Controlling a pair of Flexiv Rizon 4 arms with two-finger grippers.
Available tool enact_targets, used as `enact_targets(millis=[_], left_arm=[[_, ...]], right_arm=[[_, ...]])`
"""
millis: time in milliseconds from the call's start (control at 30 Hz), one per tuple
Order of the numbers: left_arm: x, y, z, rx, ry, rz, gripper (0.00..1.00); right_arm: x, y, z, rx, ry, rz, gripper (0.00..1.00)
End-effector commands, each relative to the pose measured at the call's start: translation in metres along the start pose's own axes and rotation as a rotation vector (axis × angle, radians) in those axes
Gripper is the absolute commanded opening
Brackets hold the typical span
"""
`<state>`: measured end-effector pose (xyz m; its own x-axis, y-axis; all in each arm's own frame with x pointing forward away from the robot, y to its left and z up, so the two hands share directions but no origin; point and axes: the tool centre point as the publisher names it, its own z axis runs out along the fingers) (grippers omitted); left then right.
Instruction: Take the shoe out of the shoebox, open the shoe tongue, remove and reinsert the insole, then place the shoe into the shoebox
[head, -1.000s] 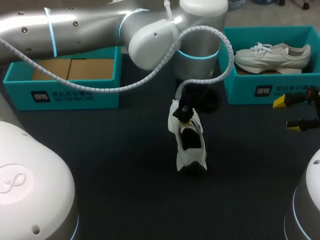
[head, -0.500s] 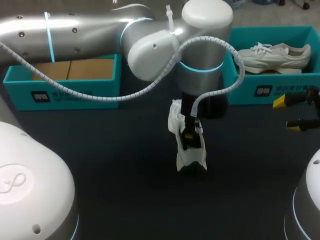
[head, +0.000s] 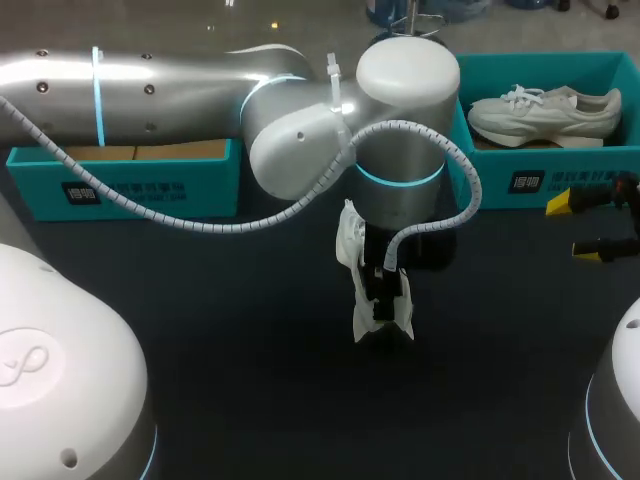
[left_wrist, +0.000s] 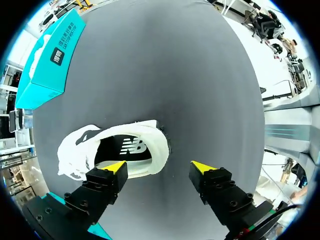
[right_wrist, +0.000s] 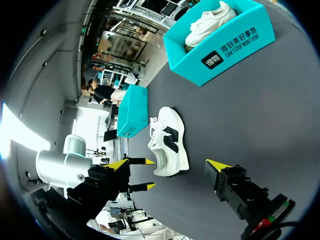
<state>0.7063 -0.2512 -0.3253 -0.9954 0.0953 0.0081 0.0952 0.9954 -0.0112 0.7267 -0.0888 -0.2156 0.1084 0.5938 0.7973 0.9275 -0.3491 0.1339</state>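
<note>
White shoe (head: 362, 240) stands upright on its sole mid-table (head: 250, 350), outside both boxes, toe toward the boxes, heel toward the robot. Left arm (head: 180, 85) comes across and hangs straight over it, hiding most of the shoe in the head view. Left gripper (left_wrist: 158, 167) has its fingers spread: one yellow tip sits over the shoe's opening above the dark insole (left_wrist: 127, 147), the other is out past the heel over bare table, with the heel collar between them. Contact with the shoe can't be told. Right gripper (head: 578, 228) is raised at the table's right side, well apart from the shoe, fingers spread and holding nothing. Right shoebox (head: 530, 180), teal, holds a second white shoe (head: 545, 110). Left shoebox (head: 130, 185), teal, is partly hidden behind the left arm.
</note>
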Motion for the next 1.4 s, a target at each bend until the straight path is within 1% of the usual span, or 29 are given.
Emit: enact_targets(millis=[33,133,400,667,733,800,833,867,967,1000,1033,1100,1133,1267,1367,1400], left_arm=[[-0.005,-0.009,0.022,-0.011,0.005,-0.005,1.0],[-0.004,-0.014,0.035,-0.03,0.001,-0.009,1.0],[0.003,-0.023,0.059,-0.018,-0.011,-0.023,1.0],[0.001,-0.02,0.077,-0.016,-0.007,-0.083,1.0],[0.001,-0.018,0.077,0.0,-0.012,-0.095,0.9],[0.002,-0.016,0.076,0.001,-0.01,-0.097,0.86],[0.002,-0.016,0.075,0.002,-0.01,-0.098,0.78],[0.003,-0.016,0.075,0.004,-0.007,-0.096,0.74],[0.005,-0.015,0.075,0.004,-0.004,-0.095,0.71],[0.005,-0.015,0.075,0.005,-0.004,-0.096,0.58],[0.006,-0.014,0.074,0.005,-0.005,-0.097,0.51],[0.006,-0.013,0.073,0.01,-0.008,-0.109,0.49],[0.006,-0.012,0.072,0.01,-0.009,-0.109,0.52],[0.006,-0.01,0.069,0.014,-0.01,-0.113,0.53],[0.007,-0.009,0.067,0.018,0.001,-0.103,0.43],[0.008,-0.01,0.066,0.019,0.001,-0.102,0.31]], right_arm=[[0.001,-0.001,0.0,-0.001,-0.005,0.001,1.0],[0.001,-0.001,0.0,-0.001,-0.005,0.001,1.0],[0.001,-0.001,0.0,-0.001,-0.005,0.001,1.0],[0.001,-0.001,0.0,-0.001,-0.005,0.001,1.0],[0.001,-0.001,0.0,-0.001,-0.005,0.001,1.0],[0.001,-0.001,0.0,-0.001,-0.005,0.001,1.0],[0.001,-0.001,0.0,-0.001,-0.005,0.001,1.0],[0.001,-0.001,0.0,-0.001,-0.005,0.001,1.0],[0.001,-0.001,0.0,-0.001,-0.005,0.001,1.0],[0.001,-0.001,0.0,-0.001,-0.005,0.001,1.0],[0.001,-0.001,0.0,-0.001,-0.005,0.001,1.0],[0.001,-0.001,0.0,-0.001,-0.005,0.001,1.0],[0.001,-0.001,0.0,-0.001,-0.005,0.001,1.0],[0.001,-0.001,0.0,-0.001,-0.005,0.001,1.0],[0.001,-0.001,0.0,-0.001,-0.005,0.001,1.0],[0.001,-0.001,0.0,-0.001,-0.005,0.001,1.0]])
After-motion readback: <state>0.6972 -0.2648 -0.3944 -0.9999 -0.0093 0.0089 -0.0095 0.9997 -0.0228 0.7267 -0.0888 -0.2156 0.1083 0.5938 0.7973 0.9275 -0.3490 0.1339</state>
